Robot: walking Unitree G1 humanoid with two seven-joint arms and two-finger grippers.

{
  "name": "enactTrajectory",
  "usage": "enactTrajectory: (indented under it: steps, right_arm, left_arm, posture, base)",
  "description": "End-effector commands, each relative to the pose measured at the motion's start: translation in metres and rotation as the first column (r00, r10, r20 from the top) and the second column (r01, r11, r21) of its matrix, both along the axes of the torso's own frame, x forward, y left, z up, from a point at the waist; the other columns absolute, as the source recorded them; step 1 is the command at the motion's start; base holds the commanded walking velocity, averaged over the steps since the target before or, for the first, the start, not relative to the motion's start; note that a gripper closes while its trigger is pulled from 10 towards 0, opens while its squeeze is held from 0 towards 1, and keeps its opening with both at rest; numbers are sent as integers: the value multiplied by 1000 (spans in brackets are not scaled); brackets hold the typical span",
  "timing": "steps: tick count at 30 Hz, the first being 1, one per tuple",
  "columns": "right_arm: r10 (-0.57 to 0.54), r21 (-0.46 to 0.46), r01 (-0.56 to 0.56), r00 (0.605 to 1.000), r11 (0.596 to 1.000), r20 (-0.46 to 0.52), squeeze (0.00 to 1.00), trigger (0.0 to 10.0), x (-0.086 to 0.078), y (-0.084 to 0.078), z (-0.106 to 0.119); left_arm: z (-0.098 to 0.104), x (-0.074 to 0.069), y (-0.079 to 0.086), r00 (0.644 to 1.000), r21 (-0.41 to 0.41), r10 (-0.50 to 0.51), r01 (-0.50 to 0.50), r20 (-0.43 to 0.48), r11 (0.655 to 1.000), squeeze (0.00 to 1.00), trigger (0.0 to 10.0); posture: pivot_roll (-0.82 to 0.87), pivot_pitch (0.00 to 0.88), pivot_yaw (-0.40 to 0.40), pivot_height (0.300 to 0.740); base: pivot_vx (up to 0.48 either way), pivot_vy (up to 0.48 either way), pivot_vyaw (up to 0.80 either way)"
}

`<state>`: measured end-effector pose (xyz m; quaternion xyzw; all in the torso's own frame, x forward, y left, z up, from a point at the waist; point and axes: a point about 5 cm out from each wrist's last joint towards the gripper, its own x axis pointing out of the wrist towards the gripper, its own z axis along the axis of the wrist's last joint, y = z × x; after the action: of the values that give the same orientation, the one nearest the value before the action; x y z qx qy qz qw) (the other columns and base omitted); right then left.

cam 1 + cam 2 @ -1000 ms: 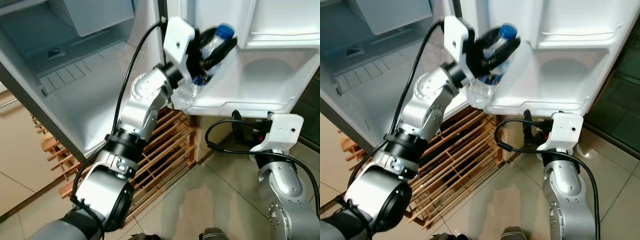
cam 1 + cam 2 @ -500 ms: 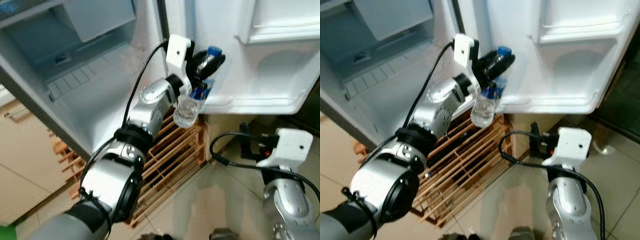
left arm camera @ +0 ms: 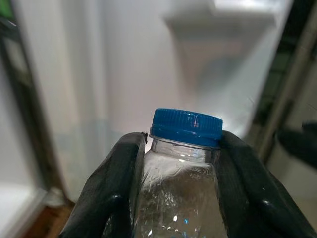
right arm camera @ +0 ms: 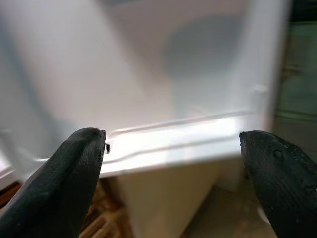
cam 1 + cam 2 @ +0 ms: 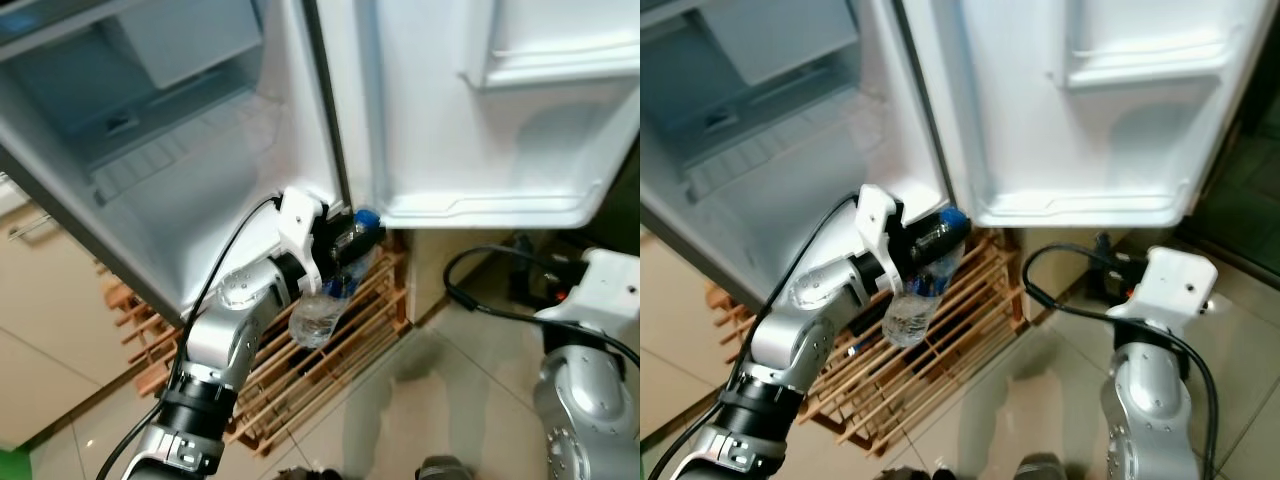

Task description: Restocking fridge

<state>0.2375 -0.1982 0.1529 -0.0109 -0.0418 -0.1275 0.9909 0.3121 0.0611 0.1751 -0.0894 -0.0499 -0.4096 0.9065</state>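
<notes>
Nearest, the right arm rises from the lower right over the glossy tiled floor (image 5: pixel 400 400), a black cable (image 5: pixel 1060 290) looping around its wrist. In the right wrist view the right hand (image 4: pixel 173 168) has its two black fingers (image 4: pixel 64 183) spread wide with nothing between them, pointing at the lower edge of the fridge door (image 4: pixel 168 139). A little farther, the left arm reaches up from the lower left, and the left hand (image 5: pixel 345 240) is closed on the neck of a clear plastic bottle (image 5: pixel 320 312) with a blue cap (image 3: pixel 186 126); the left wrist view shows a finger pressed against each side just beneath the cap. The bottle hangs tilted, its body down and toward the robot, above a wooden slatted rack (image 5: pixel 320 370) on the floor, just below the door's bottom shelf (image 5: pixel 490 205). Beyond stands the open fridge: its pale interior (image 5: pixel 180 180) on the left, the white door with an upper shelf (image 5: pixel 550 65) on the right.
</notes>
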Motion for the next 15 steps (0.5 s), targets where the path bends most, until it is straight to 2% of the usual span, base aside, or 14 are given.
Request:
enactTrajectory:
  steps: [1, 3, 5, 7, 9, 11, 12, 13, 15]
  right_arm:
    - [46, -10, -45, 999, 999, 21, 341, 10000, 9, 7, 5]
    - [49, -10, -49, 999, 999, 24, 341, 10000, 11, 6, 6]
    - [74, -15, -74, 997, 997, 33, 302, 10000, 19, 6, 9]
    - [75, -17, -75, 996, 997, 38, 286, 10000, 21, 4, 10]
    - [63, -23, -62, 997, 998, 35, 275, 10000, 14, 0, 10]
    - [53, -56, -52, 998, 997, 22, 278, 10000, -4, -2, 9]
    - [55, -84, -54, 998, 995, 11, 278, 10000, -16, -2, 8]
    - [47, -109, -46, 999, 993, 7, 286, 10000, -33, -5, 8]
    - [36, -133, -34, 999, 991, 13, 286, 10000, -51, -9, 9]
  left_arm:
    - [10, -1, 2, 999, -2, 30, -30, 43, 1000, 0, 10000]
    - [11, -1, 1, 999, -3, 29, -29, 43, 1000, 0, 10000]
    - [9, -2, 6, 996, 27, 72, -74, 54, 997, 0, 10000]
    - [6, -4, 12, 994, 42, 102, -103, 36, 994, 0, 10000]
    - [1, -11, 24, 989, 110, 126, -134, 73, 985, 0, 10000]
    - [-8, -25, 43, 986, 168, 137, -152, 99, 974, 0, 10000]
    - [-16, -35, 55, 987, 174, 147, -155, 62, 973, 0, 10000]
    - [-25, -51, 65, 986, 160, 166, -164, 3, 973, 0, 10000]
    - [-34, -69, 72, 981, 136, 184, -174, -67, 975, 0, 10000]
  posture:
    - [-193, 0, 177, 732]
    - [-189, 0, 169, 732]
    - [-174, 0, 151, 732]
    - [-169, 0, 142, 732]
    - [-167, 0, 128, 732]
    - [-169, 0, 118, 732]
    - [-170, 0, 117, 732]
    - [-180, 0, 116, 732]
    - [-182, 0, 115, 732]
  base:
    - [0, -420, 719]
    - [0, -420, 719]
    - [141, -366, 566]
    - [0, 0, 438]
    - [0, 0, 0]
    - [0, 0, 0]
    - [0, 0, 0]
    - [0, 0, 0]
    - [0, 0, 0]
